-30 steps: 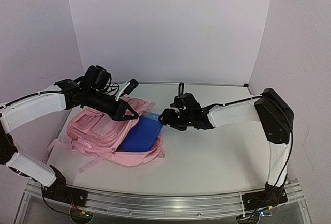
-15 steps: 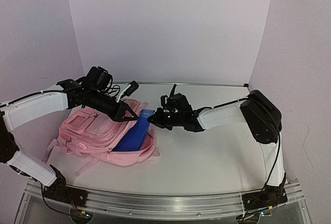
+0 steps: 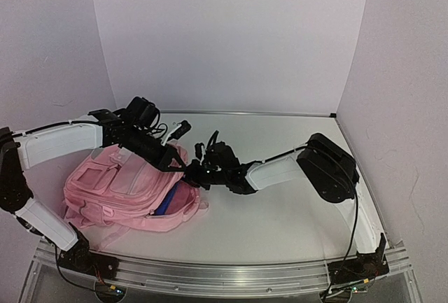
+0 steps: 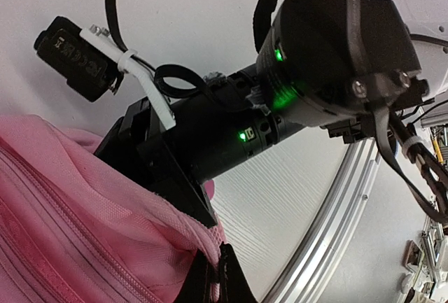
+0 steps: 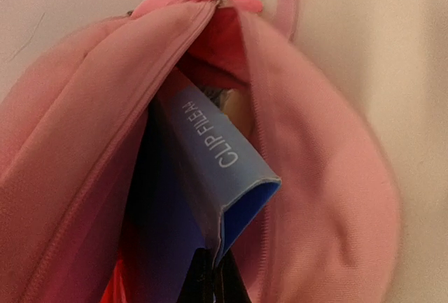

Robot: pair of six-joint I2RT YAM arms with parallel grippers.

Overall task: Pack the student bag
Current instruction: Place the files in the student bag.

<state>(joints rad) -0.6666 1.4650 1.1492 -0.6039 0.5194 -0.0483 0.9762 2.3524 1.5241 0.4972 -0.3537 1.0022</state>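
Item: pink student bag [image 3: 119, 187], soft fabric with zipped front pockets, lying on the left part of the white table [image 3: 294, 212] with its open mouth turned toward the middle. Contents: one blue clip file [image 5: 210, 149], lettered "CLIP FILE", standing inside the mouth between the two pink walls with its near corner showing. Claws: left claw [image 4: 213, 282] clamped on the pink rim of the bag's opening; right claw [image 5: 213, 278] at the mouth, tips together just below the file's near corner.
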